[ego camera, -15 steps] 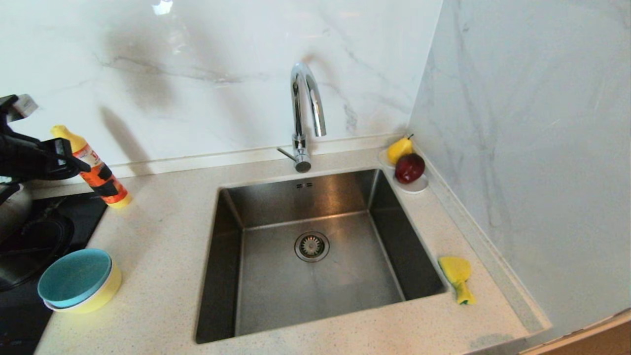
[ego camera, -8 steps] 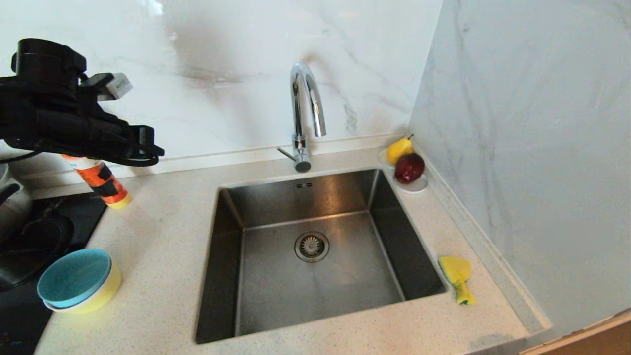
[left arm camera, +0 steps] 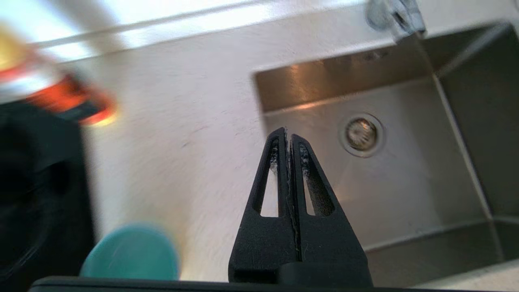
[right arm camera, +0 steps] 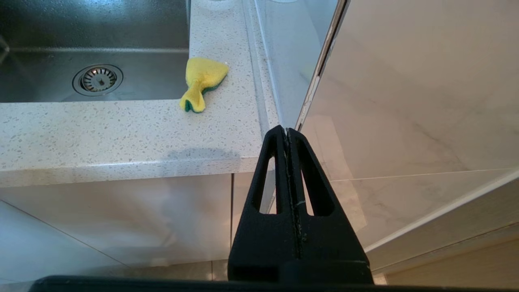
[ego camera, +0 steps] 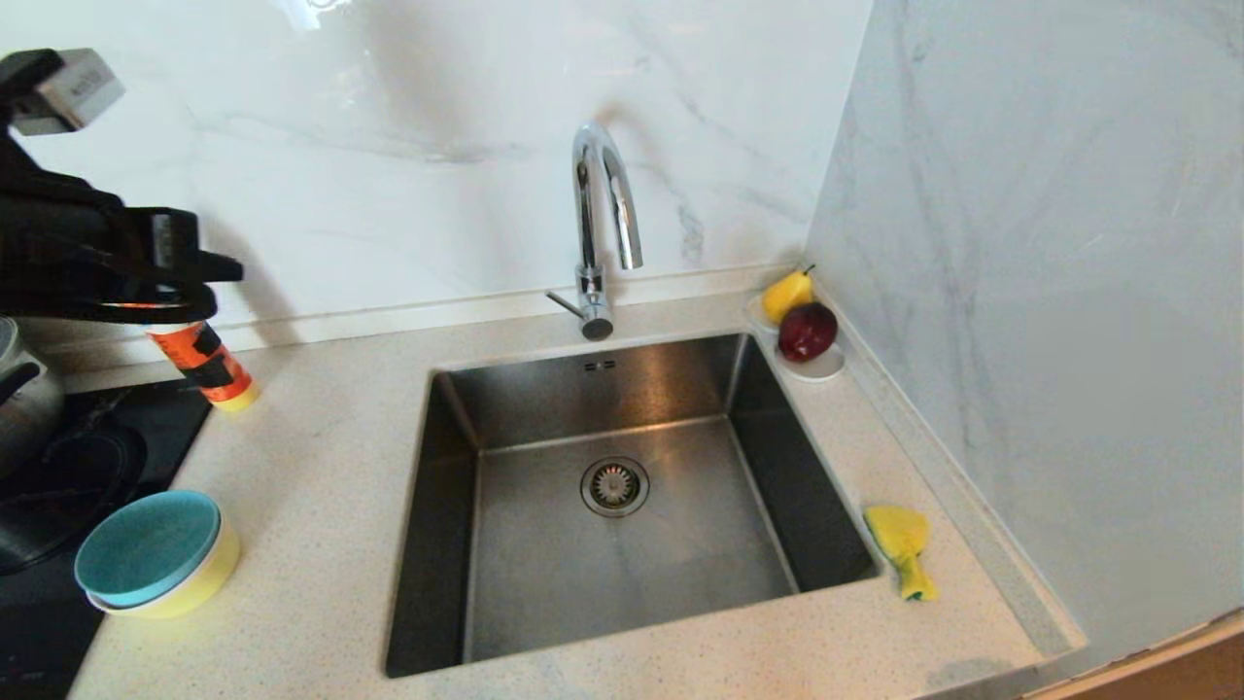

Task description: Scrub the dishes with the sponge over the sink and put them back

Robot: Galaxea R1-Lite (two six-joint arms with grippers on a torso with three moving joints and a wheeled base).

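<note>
This is a home kitchen: a steel sink (ego camera: 622, 506) with a curved tap (ego camera: 603, 224) is set into a speckled stone counter (ego camera: 321, 467) backed by marble-look wall panels (ego camera: 418, 146). A black hob (ego camera: 58, 486), what seems to be a pot (ego camera: 24, 389) on it, a saucer (ego camera: 816, 367) of fruit and a sponge (ego camera: 902, 546) fit that too.

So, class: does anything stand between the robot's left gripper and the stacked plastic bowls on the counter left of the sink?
Nothing visible does. The shut left gripper hangs in the air above the orange bottle, while the stacked plastic bowls, light blue over yellow, sit nearer the front counter edge with the black hob on their left and bare speckled counter on their other sides.
</note>
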